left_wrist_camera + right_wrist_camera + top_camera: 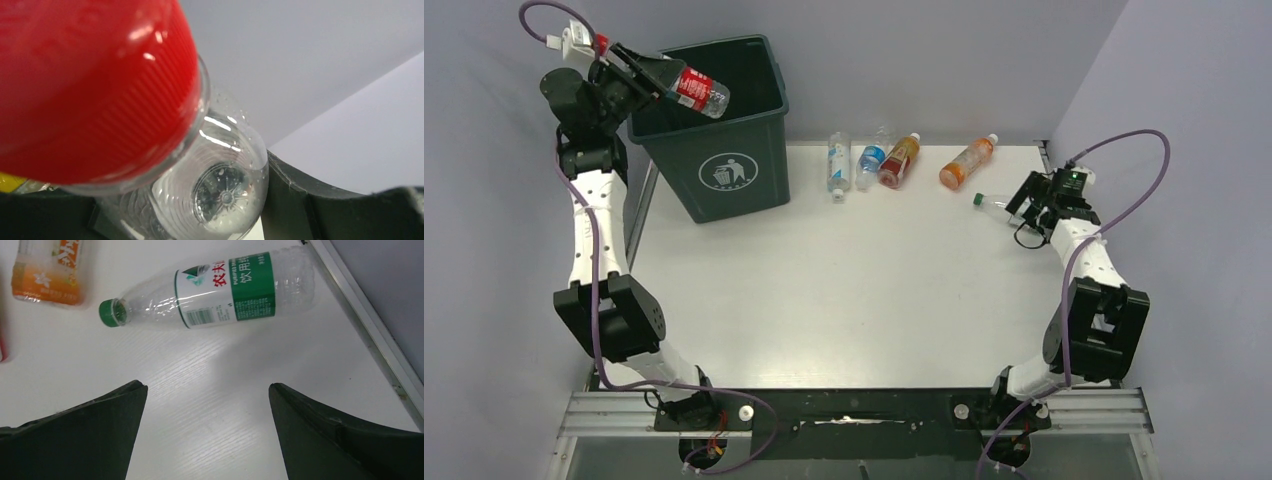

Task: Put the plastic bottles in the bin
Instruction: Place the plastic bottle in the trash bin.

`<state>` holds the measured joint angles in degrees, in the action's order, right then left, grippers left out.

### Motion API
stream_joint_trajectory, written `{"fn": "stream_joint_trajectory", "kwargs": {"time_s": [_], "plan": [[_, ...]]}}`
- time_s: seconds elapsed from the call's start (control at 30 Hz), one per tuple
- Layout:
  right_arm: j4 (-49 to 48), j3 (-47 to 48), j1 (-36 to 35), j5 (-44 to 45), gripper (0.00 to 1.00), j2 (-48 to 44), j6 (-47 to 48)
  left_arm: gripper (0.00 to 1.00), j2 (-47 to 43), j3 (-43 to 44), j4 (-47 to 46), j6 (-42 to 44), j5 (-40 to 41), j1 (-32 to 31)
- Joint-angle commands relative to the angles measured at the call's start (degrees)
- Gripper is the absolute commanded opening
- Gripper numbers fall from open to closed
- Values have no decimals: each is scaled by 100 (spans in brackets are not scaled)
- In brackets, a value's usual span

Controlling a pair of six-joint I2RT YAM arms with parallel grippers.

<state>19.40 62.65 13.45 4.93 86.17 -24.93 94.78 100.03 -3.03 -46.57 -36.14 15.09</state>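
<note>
My left gripper (642, 74) is raised over the back left rim of the dark green bin (724, 160) and is shut on a clear bottle with a red label (694, 90), held nearly level above the bin's opening. In the left wrist view its red cap (95, 85) fills the frame and its clear body (220, 190) points away. My right gripper (1022, 207) is open and empty, low over the table, just above a lying clear bottle with a green label and cap (225, 292), which also shows in the top view (992, 203). Its fingers (115, 425) stand wide apart.
Several more bottles lie in a row at the back of the table: a clear white-labelled one (836, 165), a blue-labelled one (871, 157), a red-orange one (900, 160) and an orange one (967, 162). A metal rail (370, 335) edges the table on the right. Grey walls stand close around.
</note>
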Motion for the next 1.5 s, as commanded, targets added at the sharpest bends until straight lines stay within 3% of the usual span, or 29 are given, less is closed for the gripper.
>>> {"fn": "stream_joint_trajectory", "kwargs": {"time_s": [0.0,0.5,0.8,0.97,1.3,1.47], "plan": [[-388,431,276,68,98,301,-144,48,259,399,-541,-95,-66,64],[-663,1148,1062,459,98,1170,-313,50,894,323,-353,148,196,82],[-648,1925,1039,473,98,1937,-390,73,985,570,312,423,368,90],[-648,2128,944,424,98,2248,-361,79,942,607,474,459,355,132],[-622,2139,704,157,98,2562,-228,83,322,399,922,634,406,142],[-799,1566,478,113,98,2332,-182,84,-294,29,1148,800,463,124]]}}
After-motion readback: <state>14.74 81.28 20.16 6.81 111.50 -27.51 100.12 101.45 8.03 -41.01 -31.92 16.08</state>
